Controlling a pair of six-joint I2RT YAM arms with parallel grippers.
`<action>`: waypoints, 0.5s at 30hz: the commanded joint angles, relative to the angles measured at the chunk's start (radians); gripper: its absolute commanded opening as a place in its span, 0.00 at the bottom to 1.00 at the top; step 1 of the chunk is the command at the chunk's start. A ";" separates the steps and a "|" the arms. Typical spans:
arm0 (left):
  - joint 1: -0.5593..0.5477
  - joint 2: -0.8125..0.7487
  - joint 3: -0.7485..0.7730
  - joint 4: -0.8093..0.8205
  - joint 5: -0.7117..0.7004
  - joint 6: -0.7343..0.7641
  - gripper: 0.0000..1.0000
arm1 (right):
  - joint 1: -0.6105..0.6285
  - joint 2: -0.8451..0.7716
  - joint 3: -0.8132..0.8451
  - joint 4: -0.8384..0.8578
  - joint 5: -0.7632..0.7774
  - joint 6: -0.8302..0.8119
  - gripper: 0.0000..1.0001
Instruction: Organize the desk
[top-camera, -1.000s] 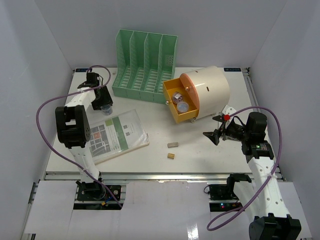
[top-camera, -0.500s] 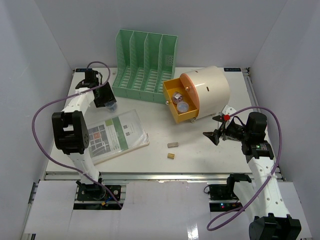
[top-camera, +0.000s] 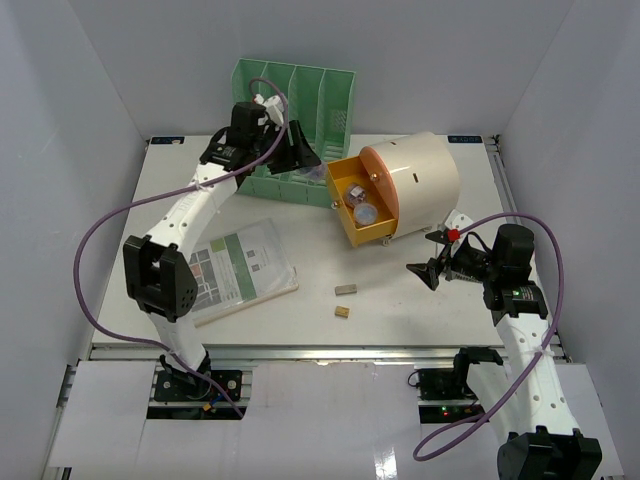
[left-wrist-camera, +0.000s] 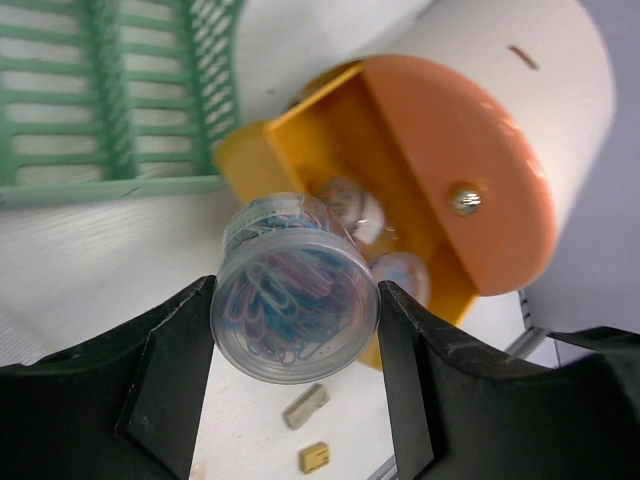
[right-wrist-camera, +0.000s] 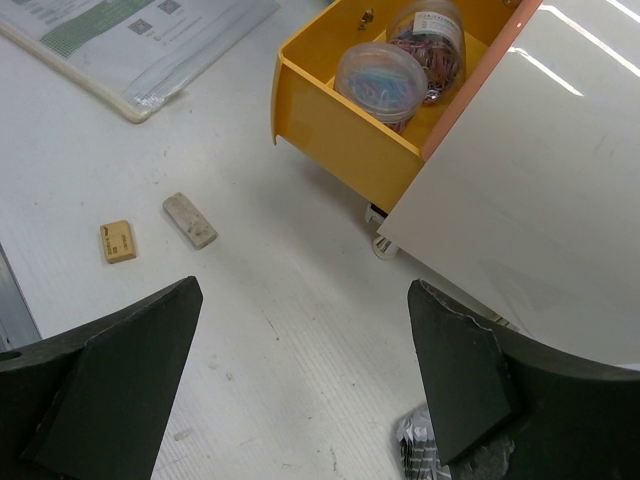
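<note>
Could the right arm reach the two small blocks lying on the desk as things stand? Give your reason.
Probably yes. The right claw is open and empty, and the grey block and tan block lie on bare desk to its left, with nothing in between.

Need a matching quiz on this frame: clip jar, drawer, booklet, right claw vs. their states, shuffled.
Things:
1. clip jar
2. drawer
3. booklet
4. right claw

States:
A. open, holding nothing
B. lying flat on the desk
C. gripped by the left claw
D. pulled out, two other jars inside

Pairs: 1-C, 2-D, 3-B, 4-A
</note>
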 joint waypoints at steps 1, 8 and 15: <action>-0.048 0.061 0.126 0.026 -0.019 -0.041 0.21 | -0.008 -0.002 -0.010 0.028 -0.004 -0.004 0.90; -0.139 0.193 0.292 -0.008 -0.070 -0.049 0.26 | -0.010 -0.002 -0.009 0.026 -0.006 -0.005 0.90; -0.163 0.278 0.411 -0.073 -0.169 -0.029 0.43 | -0.011 -0.004 -0.009 0.028 -0.009 -0.005 0.90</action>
